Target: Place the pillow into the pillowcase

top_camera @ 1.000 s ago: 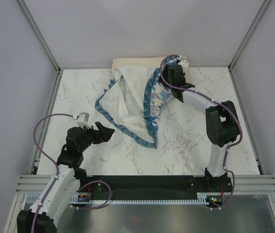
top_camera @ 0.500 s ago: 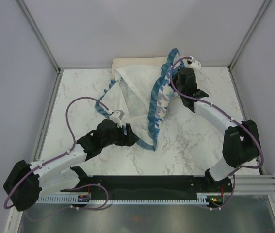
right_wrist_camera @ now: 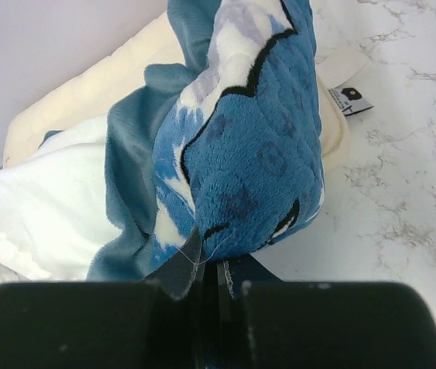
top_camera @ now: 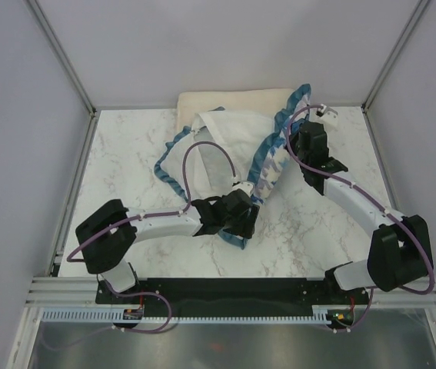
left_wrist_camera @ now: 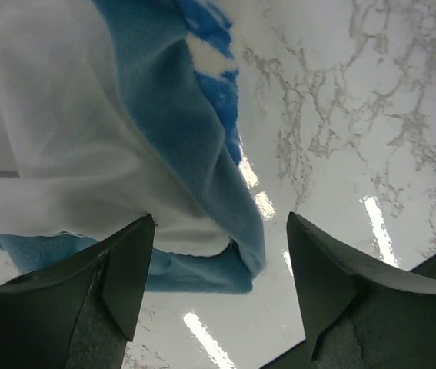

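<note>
The cream pillow point(top_camera: 233, 100) lies against the back wall, partly under the pillowcase point(top_camera: 218, 150). The pillowcase shows its white inside and blue ruffled edge. My right gripper point(top_camera: 296, 132) is shut on the pillowcase's patterned blue right edge point(right_wrist_camera: 241, 154) and holds it raised; its jaws point(right_wrist_camera: 211, 265) are pinched together on the fabric. The pillow point(right_wrist_camera: 87, 92) shows behind that fold. My left gripper point(top_camera: 247, 223) is at the pillowcase's near corner. In the left wrist view that blue corner point(left_wrist_camera: 202, 269) lies between the open fingers point(left_wrist_camera: 221, 231), clear of the right finger.
Marble tabletop point(top_camera: 310, 223) stretches to the right of and in front of the cloth. Grey enclosure walls with metal posts point(top_camera: 68, 77) close off the back and both sides. A small white label point(right_wrist_camera: 348, 100) sticks out from the pillow's corner. A black rail point(top_camera: 233, 288) runs along the near edge.
My left arm swung right across the table to the pillowcase's near corner. My right gripper shut on the patterned edge and drew it up and to the right, uncovering more of the pillow.
</note>
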